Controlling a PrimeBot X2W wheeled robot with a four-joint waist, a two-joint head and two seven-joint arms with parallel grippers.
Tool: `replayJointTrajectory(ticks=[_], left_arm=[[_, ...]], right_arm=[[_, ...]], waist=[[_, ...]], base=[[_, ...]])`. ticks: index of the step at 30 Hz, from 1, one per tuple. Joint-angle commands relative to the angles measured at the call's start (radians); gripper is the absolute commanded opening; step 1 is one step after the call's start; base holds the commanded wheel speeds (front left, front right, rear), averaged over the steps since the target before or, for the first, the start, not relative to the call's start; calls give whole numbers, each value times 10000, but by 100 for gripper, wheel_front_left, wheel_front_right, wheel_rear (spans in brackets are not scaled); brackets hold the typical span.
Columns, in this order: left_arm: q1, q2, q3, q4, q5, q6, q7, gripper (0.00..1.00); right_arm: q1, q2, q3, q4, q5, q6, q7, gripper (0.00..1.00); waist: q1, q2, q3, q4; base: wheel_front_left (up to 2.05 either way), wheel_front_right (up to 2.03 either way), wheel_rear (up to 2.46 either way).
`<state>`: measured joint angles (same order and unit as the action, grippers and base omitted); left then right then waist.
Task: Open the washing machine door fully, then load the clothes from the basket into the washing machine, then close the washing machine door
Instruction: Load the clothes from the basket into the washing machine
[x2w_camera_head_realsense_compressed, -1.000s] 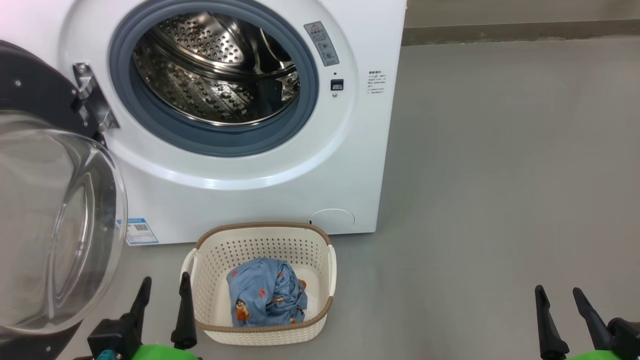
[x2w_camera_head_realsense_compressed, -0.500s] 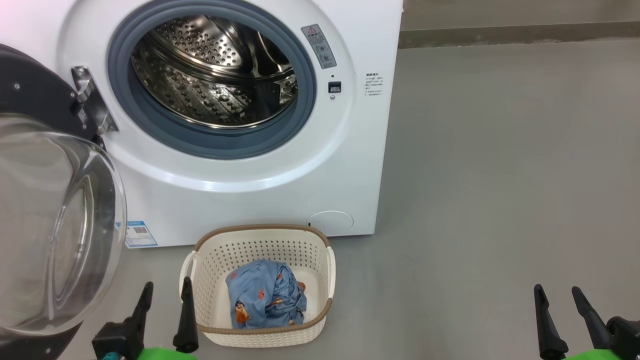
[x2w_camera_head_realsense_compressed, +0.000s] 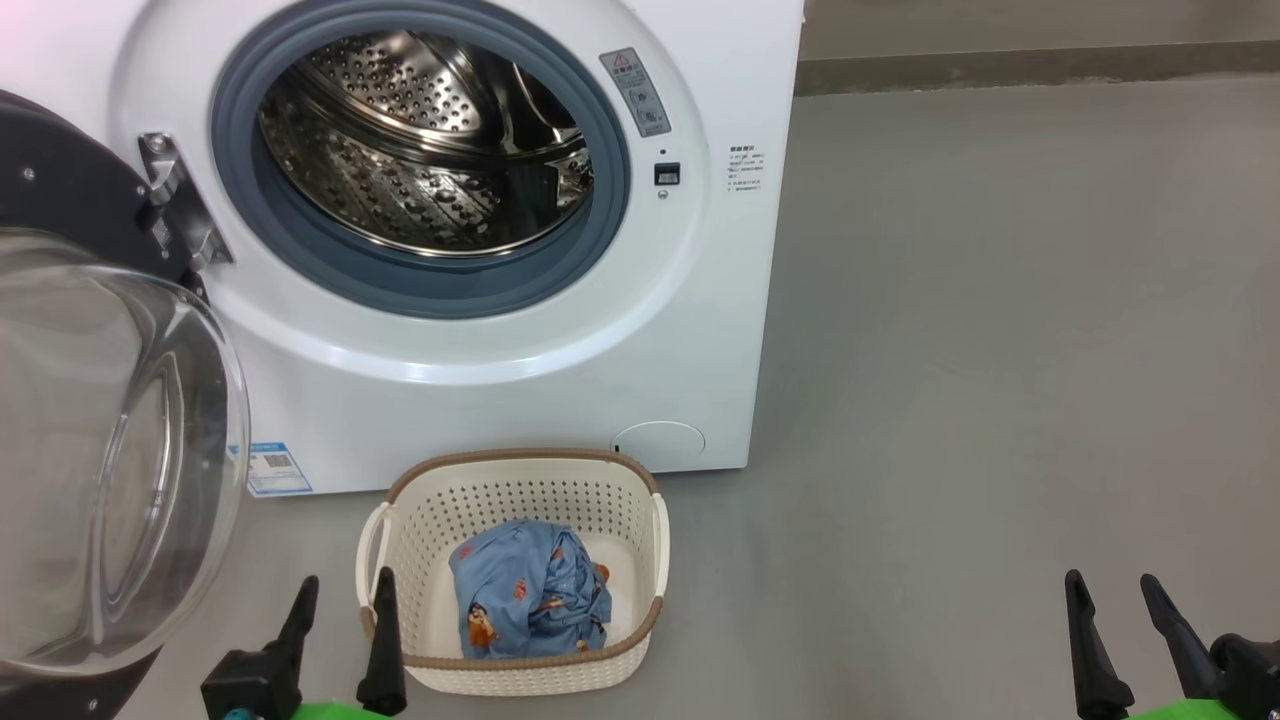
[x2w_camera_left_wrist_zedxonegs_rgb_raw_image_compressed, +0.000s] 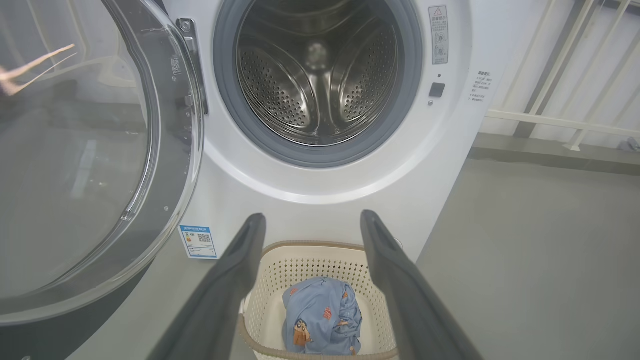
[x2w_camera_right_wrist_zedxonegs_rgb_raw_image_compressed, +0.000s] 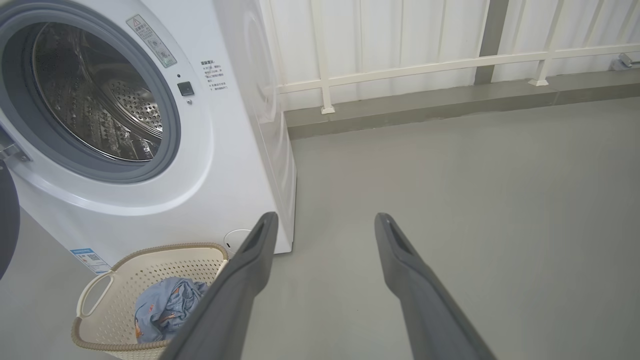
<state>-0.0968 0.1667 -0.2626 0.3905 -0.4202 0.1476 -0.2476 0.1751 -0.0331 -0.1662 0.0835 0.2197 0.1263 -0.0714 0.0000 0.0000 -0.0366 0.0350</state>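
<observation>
- Clothes (x2w_camera_head_realsense_compressed: 530, 585), a light blue figure-printed bundle, lie in the cream perforated plastic basket (x2w_camera_head_realsense_compressed: 520, 457) before the big white washing machine (x2w_camera_head_realsense_compressed: 480, 400).
- Its black-rimmed round glass door (x2w_camera_head_realsense_compressed: 70, 190) stands wide, freeing the steel drum (x2w_camera_head_realsense_compressed: 420, 150) for loading.
- Left gripper (x2w_camera_head_realsense_compressed: 347, 580), fingers apart and empty, hangs beside the basket, seemingly readied to pick; right gripper (x2w_camera_head_realsense_compressed: 1110, 578), likewise spread, idles well apart.

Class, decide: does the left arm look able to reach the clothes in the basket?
Probably yes: the open left gripper points at the clothes, which lie uncovered in the basket just ahead.
</observation>
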Motion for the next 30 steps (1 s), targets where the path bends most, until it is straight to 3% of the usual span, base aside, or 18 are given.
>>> replayJointTrajectory(ticks=[1,16,30], left_arm=[[-453,105,305,-150,71,28,-79,100],[-575,242,330,-208,231,26,-124,100],[-577,213,359,-173,202,-11,-135,100]], right_arm=[[-205,-171,230,-230,7,44,-35,100],[-248,-171,249,-227,27,44,-76,100],[-291,-171,288,-215,-5,44,-96,100]], waist=[[0,0,12,6],[0,0,85,90],[0,0,149,78]], base=[[72,-72,0],[127,-127,0],[16,-16,0]])
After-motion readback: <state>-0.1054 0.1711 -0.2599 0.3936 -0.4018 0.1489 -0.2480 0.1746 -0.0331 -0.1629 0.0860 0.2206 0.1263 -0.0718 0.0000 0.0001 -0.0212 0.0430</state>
